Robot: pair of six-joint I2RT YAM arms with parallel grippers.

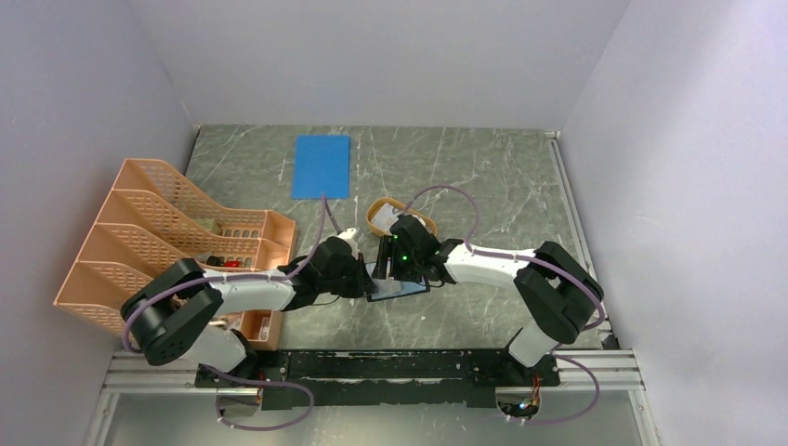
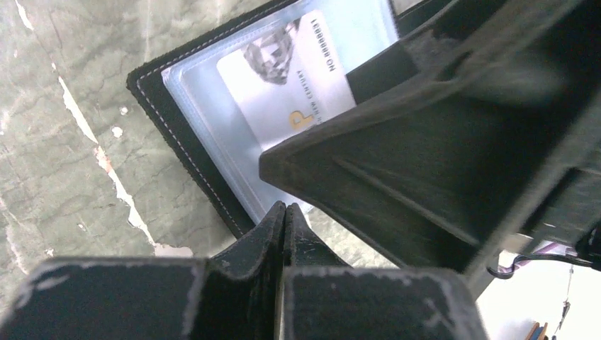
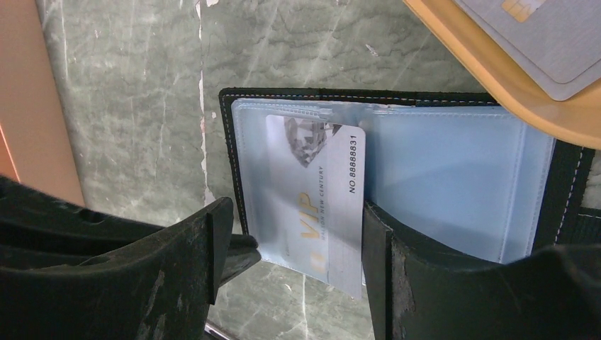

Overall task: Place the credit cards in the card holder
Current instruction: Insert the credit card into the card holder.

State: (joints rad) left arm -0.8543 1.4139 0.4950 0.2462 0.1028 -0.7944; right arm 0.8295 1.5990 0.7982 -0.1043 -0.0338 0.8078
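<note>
The credit card [image 3: 312, 205] being worked on, a pale one marked VIP, lies lengthwise on the left half of the card holder [image 3: 228, 152]. Its far end is over the clear sleeve [image 3: 453, 177] and its near end juts past the holder's near edge, over the bench [image 3: 127, 106]. From here I can't tell whether the far end has slipped under the plastic or only rests on top.

The holder lies open and flat mid-bench, between the two arms. It sits just beside the orange tray [image 3: 496, 78], whose rim crosses its far corner in the right wrist view.

The right gripper [image 3: 298, 212] straddles the card across its width, which suits pushing it straight along the pocket. One finger touches the card's long edge and a wide gap shows at the other, so the card is not clamped.

The left gripper [image 2: 283, 212] is clenched empty, with its tip down at the holder's near edge beside the card's corner. I'd guess it pins the holder so it won't skid when the card is pushed. More cards wait in the tray.
</note>
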